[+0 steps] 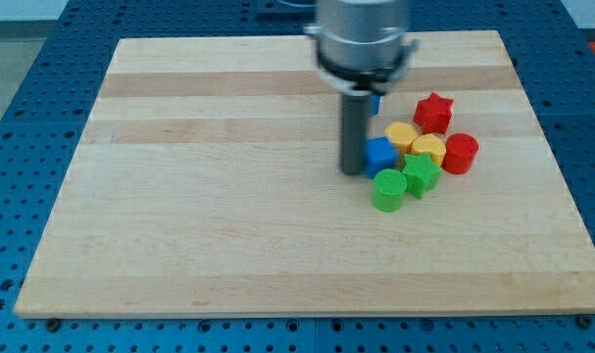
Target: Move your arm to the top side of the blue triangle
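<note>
The green cylinder [387,190] lay nearest the view's bottom, the green star [421,174] touching its right. My tip [353,172], a bare rod with nothing to clench, stood just left of the blue cube [380,155]. The blue triangle [373,102] peeked out behind the rod, toward the view's top. Yellow blocks [415,141], a red star [434,112] and a red cylinder [461,154] clustered rightward on the wooden board [199,196].

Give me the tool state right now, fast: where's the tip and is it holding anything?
No gripper: I carry a bare rod, holding nothing.
My tip is down on the board, against the view's left side of a blue block in the cluster.
</note>
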Controlling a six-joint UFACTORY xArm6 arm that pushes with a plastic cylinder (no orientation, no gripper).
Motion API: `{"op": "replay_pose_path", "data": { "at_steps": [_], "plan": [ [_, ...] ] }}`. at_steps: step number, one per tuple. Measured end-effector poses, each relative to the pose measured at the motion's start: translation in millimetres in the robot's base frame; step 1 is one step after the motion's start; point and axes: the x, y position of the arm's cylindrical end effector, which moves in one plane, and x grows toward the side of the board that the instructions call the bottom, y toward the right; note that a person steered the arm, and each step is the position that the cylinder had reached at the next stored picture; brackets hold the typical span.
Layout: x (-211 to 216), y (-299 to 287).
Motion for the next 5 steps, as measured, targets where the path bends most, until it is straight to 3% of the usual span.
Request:
{"op": "replay_pose_path", "data": {
  "at_steps": [1, 3, 4, 5],
  "plan": [
    [0.0, 0.4],
    [3.7, -78.3],
    [-36.3, -100.2],
    [-140.4, -103.0]
  ]
}}
